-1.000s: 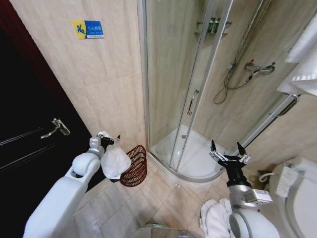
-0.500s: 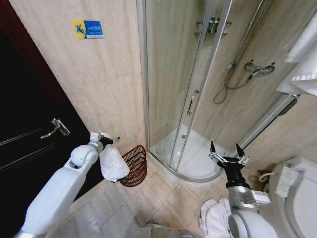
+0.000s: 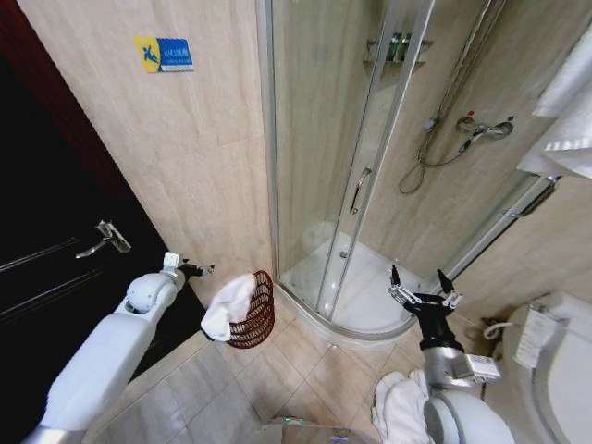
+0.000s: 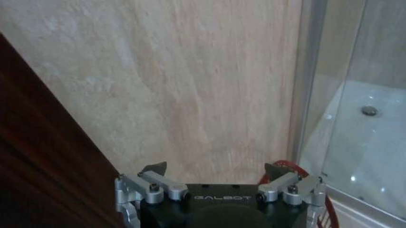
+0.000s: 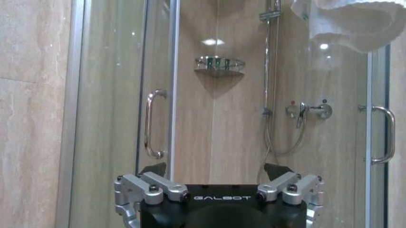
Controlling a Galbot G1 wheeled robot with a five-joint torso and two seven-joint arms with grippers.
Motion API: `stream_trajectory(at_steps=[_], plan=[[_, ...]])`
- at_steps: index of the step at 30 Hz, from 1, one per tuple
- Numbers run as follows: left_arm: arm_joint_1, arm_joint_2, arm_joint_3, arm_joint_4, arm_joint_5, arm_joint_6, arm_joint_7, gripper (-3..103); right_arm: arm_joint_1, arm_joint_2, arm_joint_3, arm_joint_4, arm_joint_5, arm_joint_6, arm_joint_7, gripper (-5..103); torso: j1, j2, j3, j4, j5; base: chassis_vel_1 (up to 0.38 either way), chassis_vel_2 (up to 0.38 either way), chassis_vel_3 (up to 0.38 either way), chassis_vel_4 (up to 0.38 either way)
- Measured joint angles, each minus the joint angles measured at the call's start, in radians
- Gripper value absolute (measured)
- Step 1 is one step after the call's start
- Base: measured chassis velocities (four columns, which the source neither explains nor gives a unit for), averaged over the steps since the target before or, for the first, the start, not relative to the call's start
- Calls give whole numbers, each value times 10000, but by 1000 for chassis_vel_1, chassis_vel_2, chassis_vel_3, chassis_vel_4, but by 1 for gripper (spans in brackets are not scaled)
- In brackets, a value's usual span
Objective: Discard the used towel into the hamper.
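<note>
Left gripper [image 3: 196, 270] spread wide and empty, held out near the beige tiled wall [image 3: 185, 148] beside the dark door [image 3: 46, 259], just above and to the left of the hamper [image 3: 254, 314]. Used white towel [image 3: 227, 305] draped over the hamper's near rim, partly inside and partly hanging down the outer side toward the floor tiles [image 3: 231, 388]. Hamper, a reddish-brown openwork basket, standing on the floor against the wall at the corner of the glass shower enclosure [image 3: 324, 166]. From the left wrist, both fingers [image 4: 154, 169] apart with nothing between them, a sliver of red hamper rim [image 4: 288, 166] just beyond. Right gripper [image 3: 419, 283] raised on the right, also spread wide and empty, facing the shower door handle [image 5: 152, 123] and mixer tap [image 5: 304, 111]. More white towels [image 3: 398, 407] heaped on the floor by the right arm, close to the toilet [image 3: 564, 361].
</note>
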Motion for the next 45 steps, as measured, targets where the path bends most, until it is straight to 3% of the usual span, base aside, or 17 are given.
stream_trajectory(at_steps=[5,7,9,10,11,12,13,16,17,21,22,27,33,35,38,45], plan=[[240,-91,-222,-118,15,-384,-351,100,-11,3,-8,45,-5,0,1,100,1,0,0,0,-1,0,0,0,0],[541,-207,-495,-394,-19,-695,-647,100,-11,13,-13,73,-7,0,4,100,0,0,0,0,0,0,0,0,0],[925,-391,-786,-768,-282,-1404,-1137,100,-5,35,-17,88,-9,-1,8,100,0,0,0,1,0,0,0,0,0],[925,-391,-786,-768,-282,-1404,-1137,100,-5,35,-17,88,-9,-1,8,100,0,0,0,1,0,0,0,0,0],[1098,-513,-895,-956,-412,-1918,-1431,100,4,45,-23,100,-9,-3,12,100,0,0,0,1,2,0,0,0,0],[1335,-694,-1040,-1222,-610,-2831,-1726,100,11,53,-37,113,-12,-12,22,100,0,0,0,1,1,0,0,0,0],[1335,-694,-1040,-1222,-610,-2831,-1726,100,11,53,-37,113,-12,-12,22,100,0,0,0,1,1,0,0,0,0],[1847,-1204,-1354,-1869,-745,-4906,-1963,100,8,75,-80,189,-27,-54,61,100,0,0,0,0,1,0,0,0,0],[1847,-1204,-1354,-1869,-745,-4906,-1963,100,8,75,-80,189,-27,-54,61,100,0,0,0,0,1,0,0,0,0],[2799,-1962,-1826,-2966,-520,-6090,-1996,100,-115,109,-25,315,-19,-86,75,100,0,0,-1,0,1,0,0,0,0],[2799,-1962,-1826,-2966,-520,-6090,-1996,100,-115,109,-25,315,-19,-86,75,100,0,0,-1,0,1,0,0,0,0],[4175,-3257,-2614,-4167,32,-6864,-1096,100,-375,253,6,508,-16,-135,9,100,-1,0,-1,0,2,0,0,0,0],[5138,-3971,-2909,-4560,453,-7352,-470,100,-581,387,2,736,-71,-167,-104,100,-1,0,-1,1,1,0,0,0,0],[5502,-4307,-3081,-4660,947,-7631,-214,100,-684,454,41,830,-111,-204,-151,100,-1,1,-1,1,-1,0,0,0,0],[5799,-4472,-3183,-4777,1178,-7799,-29,100,-720,510,71,861,-157,-230,-179,100,-1,0,-1,1,0,0,0,0,0],[6159,-4253,-3276,-4996,604,-7644,81,100,-819,634,84,887,-216,-386,-313,100,-1,0,0,0,0,0,0,0,0]])
